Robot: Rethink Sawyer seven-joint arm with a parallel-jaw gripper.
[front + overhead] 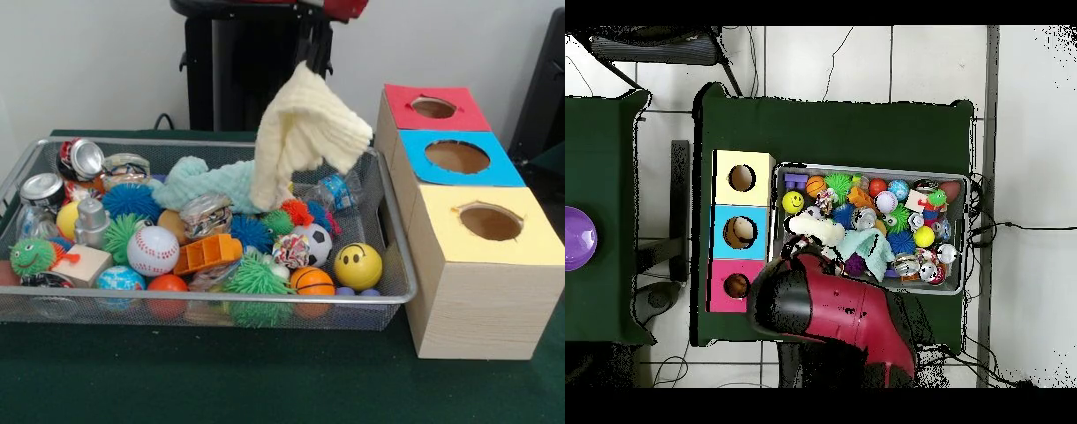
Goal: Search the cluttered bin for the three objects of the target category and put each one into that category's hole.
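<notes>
The wire mesh bin (221,299) is full of clutter; it also shows in the overhead view (865,168). A cream cloth (305,132) hangs in the air above the bin's back right part, lifted clear of the toys. My gripper is at the cloth's top, under the red arm (850,315). A yellow rounded shape (67,219) and a tan shape (172,223) peek out of the clutter; I cannot tell if they are plush animals. No striped orange plush shows. The red-bordered hole (433,108) is on the farthest box, also in the overhead view (737,286).
A mint cloth (203,181) lies in the bin's back. Around it are spiky pom balls (256,278), a baseball (153,251), a smiley ball (357,265), and cans (81,159). The blue-bordered hole (457,156) and yellow-bordered hole (491,223) are closer to the camera.
</notes>
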